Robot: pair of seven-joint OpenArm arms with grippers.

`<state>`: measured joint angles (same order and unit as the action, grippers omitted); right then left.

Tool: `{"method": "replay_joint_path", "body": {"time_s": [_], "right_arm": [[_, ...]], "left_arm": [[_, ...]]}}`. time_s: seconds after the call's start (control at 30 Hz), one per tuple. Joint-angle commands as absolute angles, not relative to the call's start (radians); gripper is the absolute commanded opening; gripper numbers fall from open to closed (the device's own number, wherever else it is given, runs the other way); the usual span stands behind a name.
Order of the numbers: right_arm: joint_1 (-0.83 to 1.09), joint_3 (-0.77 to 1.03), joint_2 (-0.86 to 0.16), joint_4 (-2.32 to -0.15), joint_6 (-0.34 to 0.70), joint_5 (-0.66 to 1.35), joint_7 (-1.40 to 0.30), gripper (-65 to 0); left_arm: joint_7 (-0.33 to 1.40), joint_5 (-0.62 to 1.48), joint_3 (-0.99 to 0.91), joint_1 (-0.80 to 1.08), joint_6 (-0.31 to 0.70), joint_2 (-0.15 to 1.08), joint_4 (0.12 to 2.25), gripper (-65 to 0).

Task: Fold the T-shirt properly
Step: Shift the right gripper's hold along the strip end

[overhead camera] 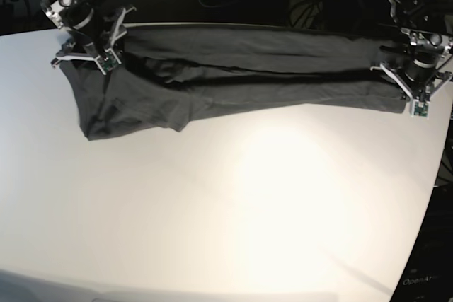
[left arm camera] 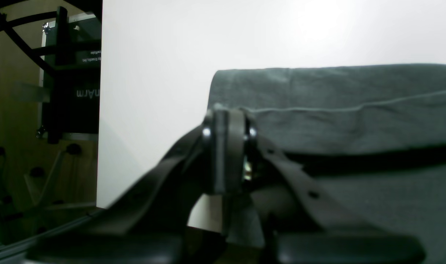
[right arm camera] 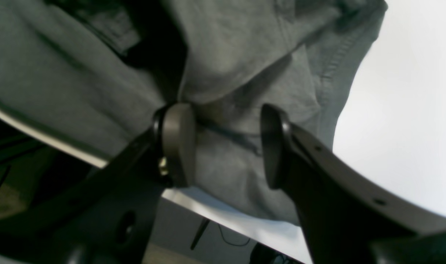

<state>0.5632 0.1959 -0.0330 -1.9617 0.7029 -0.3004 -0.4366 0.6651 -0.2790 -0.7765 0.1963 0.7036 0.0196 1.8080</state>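
The T-shirt [overhead camera: 233,76] is lying on the white desk [overhead camera: 233,203], near its far edge, as a long dark grey band that is stretching from one side of the base view to the other. It is folded lengthwise, so that one layer is lying over another, and a long fold line is running along the middle of it. At the end on the left of the base view the fabric is wider and more wrinkled, and one corner is hanging a little toward the near side.

The left gripper [left arm camera: 228,152] is sitting at the end of the T-shirt [left arm camera: 355,110] on the right of the base view. In the left wrist view its two fingers are pressed together, with no gap between the pads, at the edge of the cloth. I cannot tell if a bit of fabric is caught between them.

The right gripper [right arm camera: 226,146] is at the other end, over the wrinkled part of the T-shirt [right arm camera: 245,66]. Its jaws are standing apart at a middle width, and between them the grey cloth is showing with a dark seam line. Both fingers are above the cloth, not touching it. The fingers are not pinching it.
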Motion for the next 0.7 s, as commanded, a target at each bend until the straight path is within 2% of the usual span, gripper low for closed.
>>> {"method": "replay_joint_path", "body": {"time_s": [0.0,0.67], "right_arm": [[0.564,0.197,-0.036,-1.975,0.698,-0.289,-0.421,-35.5],[0.575,0.194,-0.036,-1.959,0.698,-0.291,-0.421,-35.5]], "left_arm": [[0.645,-0.269,-0.777,0.186,0.698,0.033,1.824,-62.4],[0.645,-0.269,-0.777,0.185,0.698,0.033,1.824,-62.4]]}}
